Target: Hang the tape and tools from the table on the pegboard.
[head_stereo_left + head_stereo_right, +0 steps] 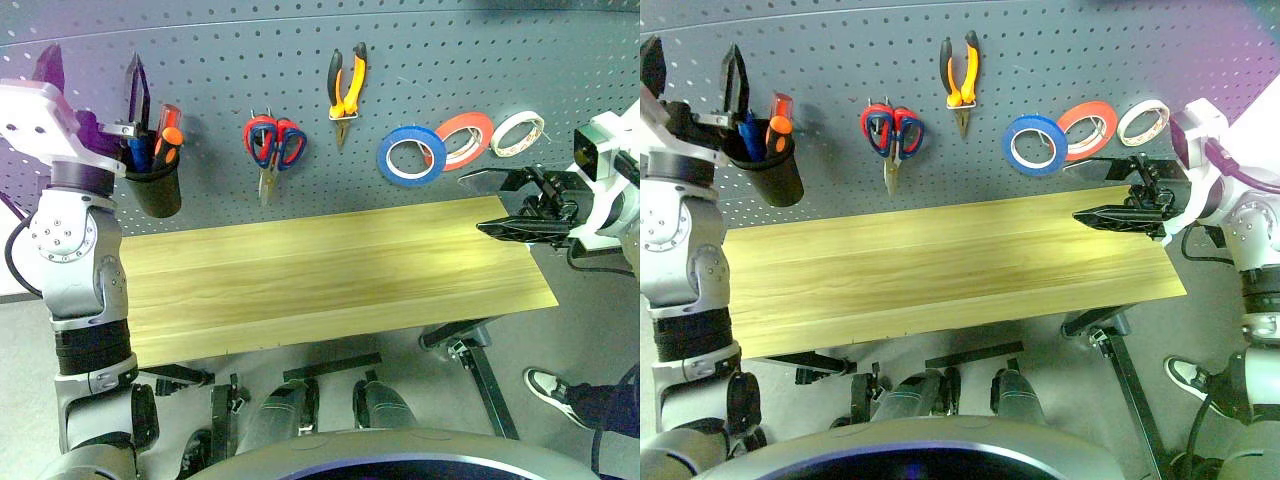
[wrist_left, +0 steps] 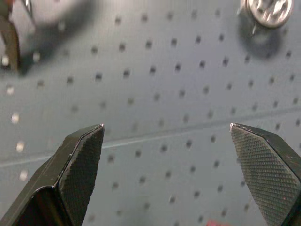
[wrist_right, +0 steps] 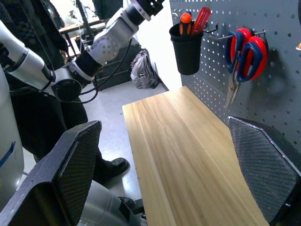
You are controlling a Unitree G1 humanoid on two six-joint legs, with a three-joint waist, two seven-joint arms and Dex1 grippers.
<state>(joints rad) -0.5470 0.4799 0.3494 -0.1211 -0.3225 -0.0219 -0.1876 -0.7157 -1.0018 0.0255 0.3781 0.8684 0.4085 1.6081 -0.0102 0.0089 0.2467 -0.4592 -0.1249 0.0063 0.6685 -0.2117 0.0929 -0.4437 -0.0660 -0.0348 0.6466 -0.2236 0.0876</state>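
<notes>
On the dark grey pegboard (image 1: 420,60) hang the blue tape (image 1: 411,155) and, higher up, the orange-and-black pliers (image 1: 347,85). A dark blue handle (image 1: 138,152) sticks out of a black cup (image 1: 157,185) on the board; I cannot tell what tool it belongs to. My left gripper (image 1: 92,72) is open and empty just above that cup, facing the board (image 2: 155,94). At the right end of the wooden table (image 1: 330,270), my right gripper (image 1: 500,203) is also open and empty and points left along the tabletop (image 3: 188,160).
Red-handled scissors (image 1: 274,142) hang between the cup and the pliers. A red-orange roll (image 1: 466,138) and a whitish roll (image 1: 518,132) hang right of the blue tape. Screwdrivers (image 1: 168,130) stand in the cup. A person's shoe (image 1: 550,385) is on the floor by the table's right end.
</notes>
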